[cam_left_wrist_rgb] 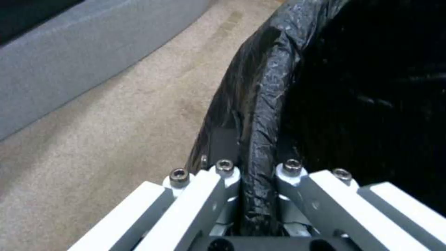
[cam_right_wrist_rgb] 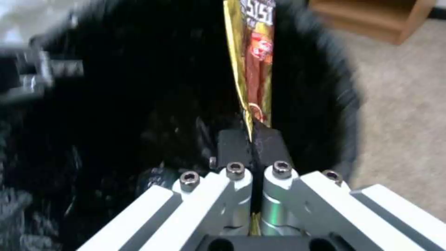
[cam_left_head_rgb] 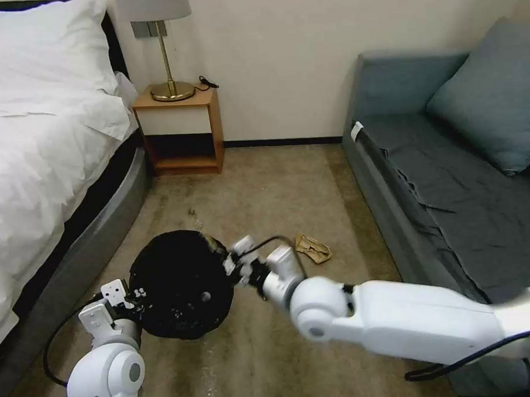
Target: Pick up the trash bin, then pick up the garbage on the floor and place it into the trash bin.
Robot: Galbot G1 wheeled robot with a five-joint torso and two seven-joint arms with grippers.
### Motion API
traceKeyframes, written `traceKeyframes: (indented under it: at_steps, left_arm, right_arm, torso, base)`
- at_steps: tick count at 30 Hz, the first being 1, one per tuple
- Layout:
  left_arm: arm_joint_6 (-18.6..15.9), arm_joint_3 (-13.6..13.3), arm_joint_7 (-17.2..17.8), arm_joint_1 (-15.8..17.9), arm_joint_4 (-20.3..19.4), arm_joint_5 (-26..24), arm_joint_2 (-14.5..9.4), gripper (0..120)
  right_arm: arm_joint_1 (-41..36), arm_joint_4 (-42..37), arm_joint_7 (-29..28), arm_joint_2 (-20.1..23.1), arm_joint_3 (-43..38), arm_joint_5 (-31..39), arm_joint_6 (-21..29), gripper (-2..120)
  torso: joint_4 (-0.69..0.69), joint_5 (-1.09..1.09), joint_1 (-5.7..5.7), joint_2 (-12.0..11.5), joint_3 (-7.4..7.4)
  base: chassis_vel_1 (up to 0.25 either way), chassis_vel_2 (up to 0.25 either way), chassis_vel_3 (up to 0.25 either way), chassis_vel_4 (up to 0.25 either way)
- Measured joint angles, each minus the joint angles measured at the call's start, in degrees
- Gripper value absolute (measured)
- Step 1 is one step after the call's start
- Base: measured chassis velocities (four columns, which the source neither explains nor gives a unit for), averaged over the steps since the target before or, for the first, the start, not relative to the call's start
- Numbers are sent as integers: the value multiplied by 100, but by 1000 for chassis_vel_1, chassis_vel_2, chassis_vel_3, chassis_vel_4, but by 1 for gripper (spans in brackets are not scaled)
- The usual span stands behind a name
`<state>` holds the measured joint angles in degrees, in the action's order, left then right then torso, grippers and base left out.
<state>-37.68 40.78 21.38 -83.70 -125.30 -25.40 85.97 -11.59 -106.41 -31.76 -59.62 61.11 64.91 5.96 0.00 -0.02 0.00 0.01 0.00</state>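
Two grippers, both clamped: left gripper (cam_left_wrist_rgb: 253, 167) pinched on the liner-covered rim of the trash bin (cam_left_head_rgb: 181, 284), held above the carpet (cam_left_head_rgb: 265, 192) beside the bed (cam_left_head_rgb: 35, 173); right gripper (cam_right_wrist_rgb: 253, 139) closed tight on the candy wrapper (cam_right_wrist_rgb: 253, 69) over the bin's mouth. Crumpled paper (cam_left_head_rgb: 313, 248) near the sofa (cam_left_head_rgb: 451, 173). Bin contents lost in black.

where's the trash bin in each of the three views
Head view: the trash bin sits low and left of centre on the carpet, between the two grippers.
Left wrist view: its lined rim runs up from the left gripper, which is clamped on it.
Right wrist view: its dark opening lies behind the right gripper, which holds a yellow wrapper.
Shared landmark: the beige carpet.
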Motion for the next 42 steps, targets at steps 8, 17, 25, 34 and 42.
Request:
traceKeyframes:
  at_steps: [8, 17, 25, 34, 42]
  left_arm:
    - [0, -2, -2, 20, 10, -7, 18, 3]
    - [0, -47, -7, 48, 61, -5, 34, 3]
    - [33, -8, -60, 49, 85, -21, 11, 3]
    - [242, 76, -304, -3, 144, -33, -41, 3]
    - [367, 265, -326, -122, 8, -19, -19, 3]
  right_arm:
    - [-78, 170, -167, -469, 108, -4, 34, 4]
    - [-87, 87, -193, -489, 44, 2, 44, 36]
    - [-250, -345, 42, 322, -1260, -655, -50, 68]
    - [-2354, -1436, 392, 1567, -4429, -2524, -365, 98]
    - [-5042, -2396, 419, 1140, -7082, -3764, -344, 100]
  torso:
    - [0, 1, 0, 0, 0]
    - [0, 1, 0, 0, 0]
    - [0, 2, 0, -1, 0]
    - [-5, 0, 0, -1, 0]
    - [2, 0, 0, -1, -1]
  base:
    - [0, 0, 0, 0]
    - [0, 0, 0, 0]
    - [0, 0, 0, 0]
    - [0, 0, 0, 0]
    - [0, 0, 0, 0]
